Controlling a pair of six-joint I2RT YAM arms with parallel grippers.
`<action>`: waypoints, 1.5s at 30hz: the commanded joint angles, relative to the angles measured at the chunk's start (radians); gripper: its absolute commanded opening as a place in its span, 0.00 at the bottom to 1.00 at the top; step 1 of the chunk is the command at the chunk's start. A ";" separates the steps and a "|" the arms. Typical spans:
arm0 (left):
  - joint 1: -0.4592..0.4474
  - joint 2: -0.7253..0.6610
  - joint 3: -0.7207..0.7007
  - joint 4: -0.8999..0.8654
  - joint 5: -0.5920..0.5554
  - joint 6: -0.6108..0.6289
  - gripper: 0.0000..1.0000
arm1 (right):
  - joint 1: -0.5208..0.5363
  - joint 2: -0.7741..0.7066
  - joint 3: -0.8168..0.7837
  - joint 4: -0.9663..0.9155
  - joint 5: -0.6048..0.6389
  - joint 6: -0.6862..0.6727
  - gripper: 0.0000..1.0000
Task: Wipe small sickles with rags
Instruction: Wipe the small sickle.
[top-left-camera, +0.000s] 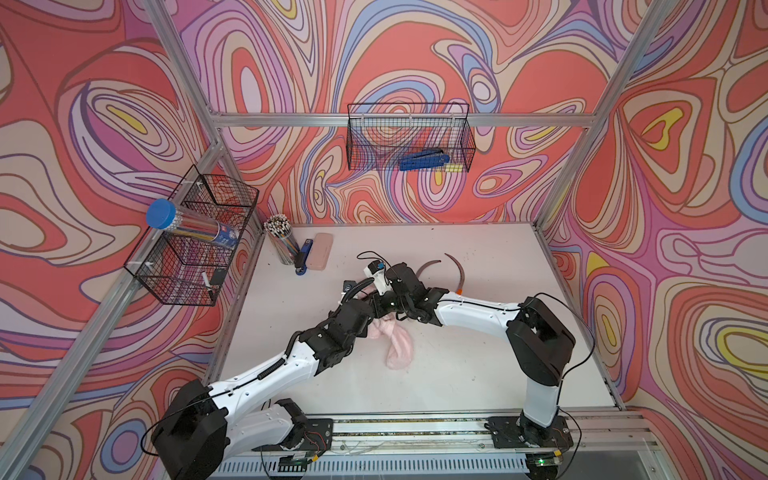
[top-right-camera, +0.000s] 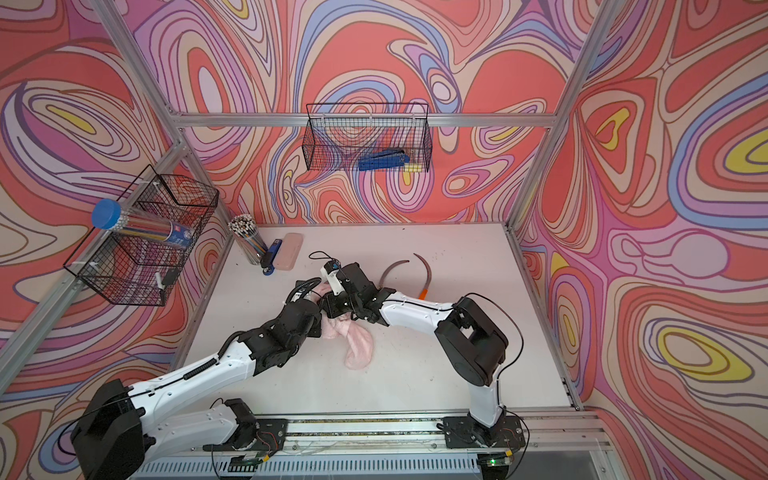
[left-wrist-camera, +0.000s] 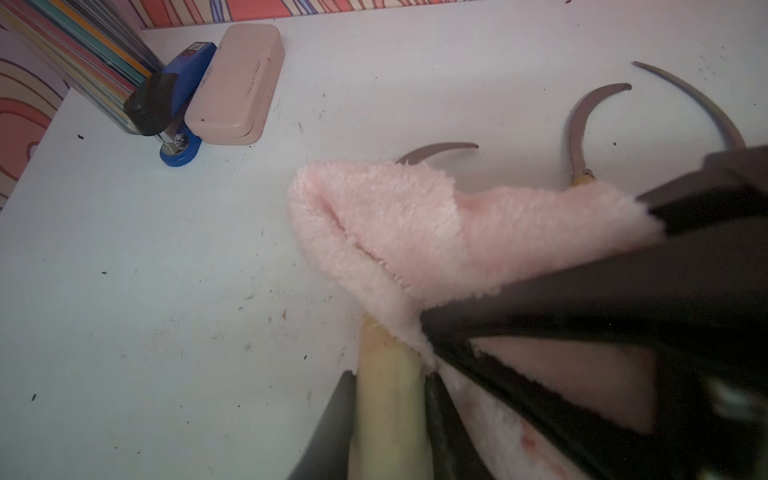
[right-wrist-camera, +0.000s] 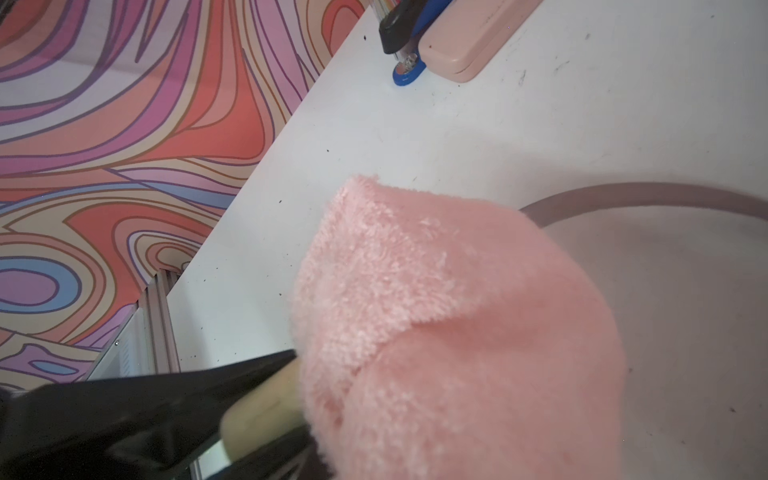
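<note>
Clamps the sickle (left-wrist-camera: 388, 428) by its pale handle (right-wrist-camera: 257, 409) in the left gripper (left-wrist-camera: 388, 376), fingers (left-wrist-camera: 336, 419) pressed tight on either side of the wood. Judged purpose: to pin it steady and leave the whole blade (right-wrist-camera: 644, 194) free for wiping, sharp edge away from the grip.

Pinches the rag (left-wrist-camera: 395, 224) in the right gripper (left-wrist-camera: 532, 264), closed hard on a fold of the pink pile. Drapes that fold over the blade like a hood, probably to wrap both faces of the metal in one pass. Sets the right gripper just beside the left, near the handle's neck, likely to draw the cloth out toward the tip. Lets the rest of the cloth trail down onto the table (top-left-camera: 478, 374) below both wrists, as seen in both top views.

Places the sickle under and inside the rag: covered from just past the handle, bare only at the curved tip beyond the fold. Touching the metal or merely hanging over it: cannot tell, hidden by the pile.

Leaves the spare sickle (left-wrist-camera: 575, 124) and the orange sickle (top-left-camera: 457, 270) flat on the table beyond the rag, uncovered, seemingly waiting their turn.
</note>
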 joint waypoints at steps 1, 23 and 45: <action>-0.005 -0.047 -0.005 0.035 -0.003 -0.016 0.00 | -0.028 0.048 0.022 0.010 -0.005 0.012 0.00; 0.013 -0.037 -0.018 0.048 0.005 -0.018 0.00 | 0.090 -0.167 -0.129 0.111 -0.053 0.005 0.00; 0.018 -0.159 -0.076 -0.022 -0.099 -0.062 0.00 | -0.126 0.055 -0.004 0.047 -0.045 0.066 0.00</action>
